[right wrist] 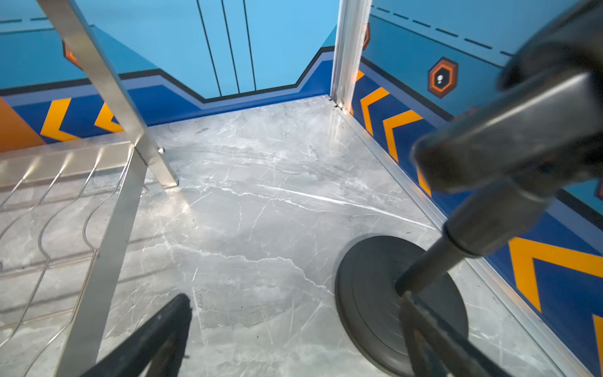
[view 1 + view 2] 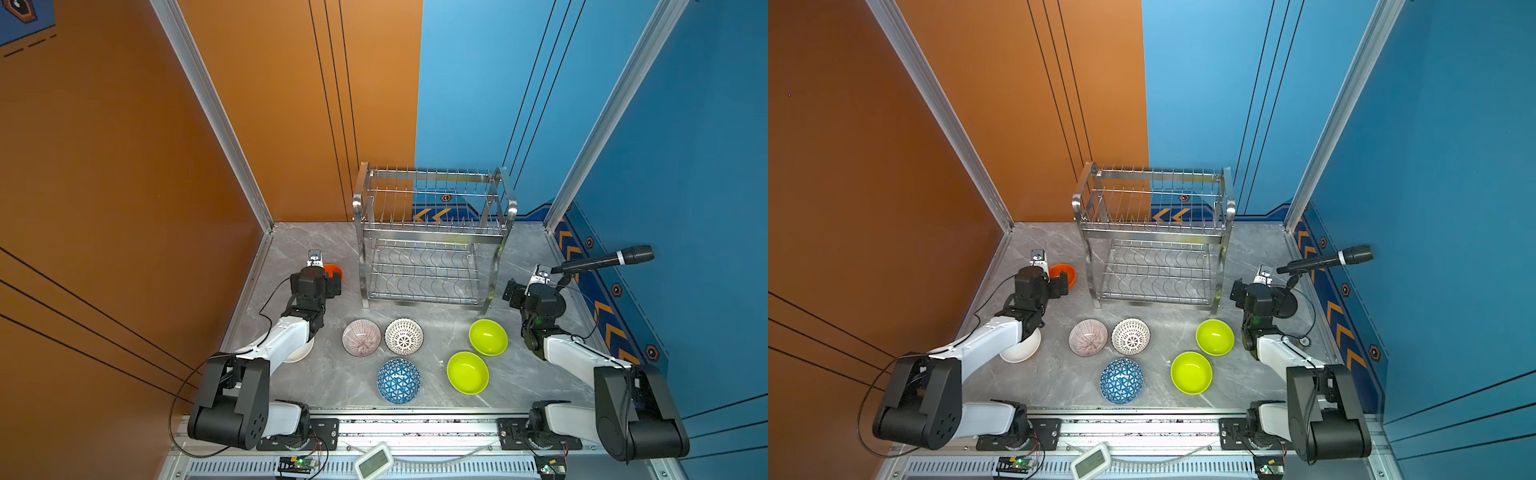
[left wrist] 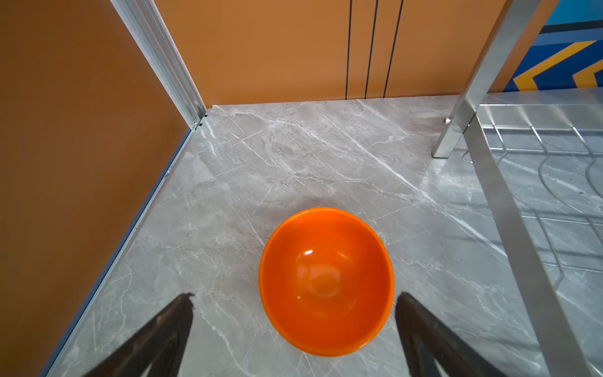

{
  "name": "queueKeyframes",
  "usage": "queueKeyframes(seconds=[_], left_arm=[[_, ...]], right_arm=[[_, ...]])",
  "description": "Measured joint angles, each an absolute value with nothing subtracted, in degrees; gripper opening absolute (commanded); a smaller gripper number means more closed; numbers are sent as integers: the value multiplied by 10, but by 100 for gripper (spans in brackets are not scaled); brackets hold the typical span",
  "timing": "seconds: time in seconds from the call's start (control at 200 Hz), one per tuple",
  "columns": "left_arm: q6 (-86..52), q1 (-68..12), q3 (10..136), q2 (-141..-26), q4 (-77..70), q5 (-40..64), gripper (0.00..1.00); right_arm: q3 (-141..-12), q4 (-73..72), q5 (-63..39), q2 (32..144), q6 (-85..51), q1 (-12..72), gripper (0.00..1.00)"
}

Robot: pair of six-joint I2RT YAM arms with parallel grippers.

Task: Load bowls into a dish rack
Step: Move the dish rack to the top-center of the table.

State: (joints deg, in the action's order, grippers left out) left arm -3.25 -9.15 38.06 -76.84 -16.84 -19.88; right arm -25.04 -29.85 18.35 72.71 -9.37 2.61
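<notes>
The orange bowl (image 3: 326, 284) is my nearest target. It sits upright on the worktop just beside the dish rack (image 2: 432, 232), off the left end of its lower tier. It looks like glossy, thin plastic, so I judge it light, stiff and slippery. I would pinch its rim with one finger inside and one outside, not squeeze the round wall.

My left hand (image 3: 295, 296) is spread wide and released, holding nothing, with the bowl still below and beyond its fingers. No finger touches the rim.

I count seven bowls, none in the rack. In front of the rack are:
- one pink-striped bowl (image 2: 361, 337)
- one black-and-white lattice bowl (image 2: 404, 336)
- one blue triangle-patterned bowl (image 2: 398, 381)
- two lime-green bowls (image 2: 488, 337) (image 2: 467, 372)

One white bowl (image 2: 1021, 351) lies front-left of the rack, half hidden under my left forearm. The patterned three may be ceramic, so heavier and easier to chip.

There is one rack with two tiers, both empty.

My right hand (image 1: 295, 297) is also wide open and empty, off the rack's right end. It is near the one microphone stand base (image 1: 375, 303).
</notes>
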Motion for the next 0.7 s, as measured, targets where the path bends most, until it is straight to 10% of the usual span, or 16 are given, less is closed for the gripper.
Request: queueKeyframes(seconds=[0.701], left_arm=[[-204,-102,440,-682,18,111,95]], right_arm=[[-261,-64,20,461,-245,1,98]])
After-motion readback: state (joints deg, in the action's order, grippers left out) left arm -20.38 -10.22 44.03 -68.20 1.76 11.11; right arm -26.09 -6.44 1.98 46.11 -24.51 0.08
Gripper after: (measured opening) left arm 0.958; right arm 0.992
